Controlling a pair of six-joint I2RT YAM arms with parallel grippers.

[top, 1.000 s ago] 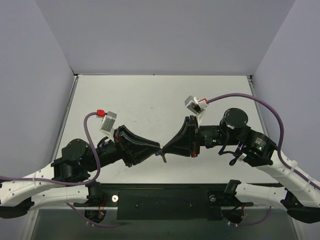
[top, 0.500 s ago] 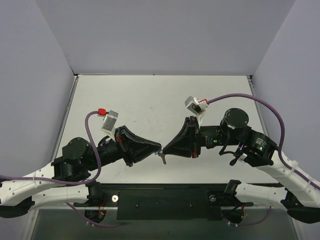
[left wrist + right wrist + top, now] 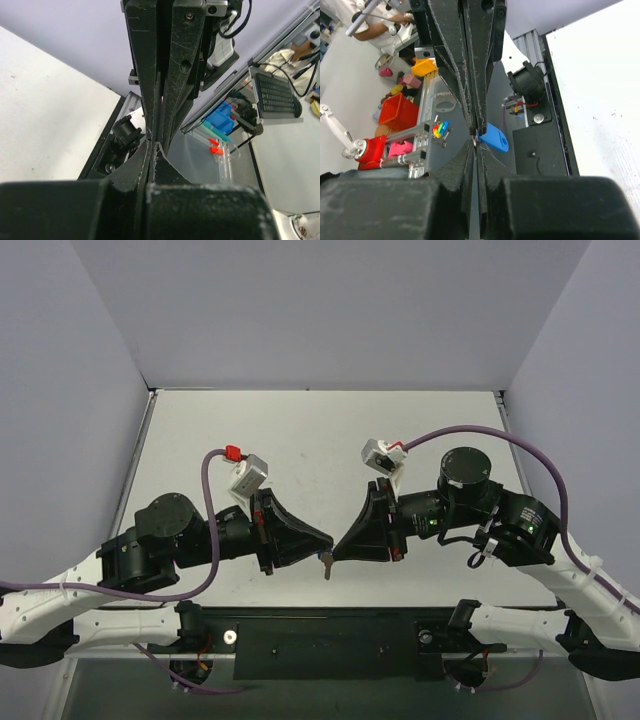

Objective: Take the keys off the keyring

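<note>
While my two pincers remain tip to tip above the near edge of the bench (image 3: 300, 430), the left arm has changed most in the last second. Its shoulder and elbow have swung toward the centre. The left wrist camera (image 3: 250, 472) has travelled rightward and away from the bases. The left pincer (image 3: 325, 540) now points right and slightly toward the near edge, instead of more squarely across. Its fingers are pressed together. The left wrist view shows only a hairline slit between them, and I cannot resolve what, if anything, lies in that slit.

At the junction, a small dark piece, which I take to be the key (image 3: 327, 566), hangs just below the meeting tips, as it did before. The keyring (image 3: 494, 138) appears in the right wrist view as a blue tag jutting out just beside the contact point, clear of the bench.

The right pincer (image 3: 338, 552) has shifted only slightly, settling a little lower. It points left, with its fingers likewise closed to a thin line. The right arm is folded, elbow out to the right.

Judgement: key and keyring are both at the junction, so separation is not yet done. The left arm's re-angling reads as a change of pull direction on the ring, not as a release.
</note>
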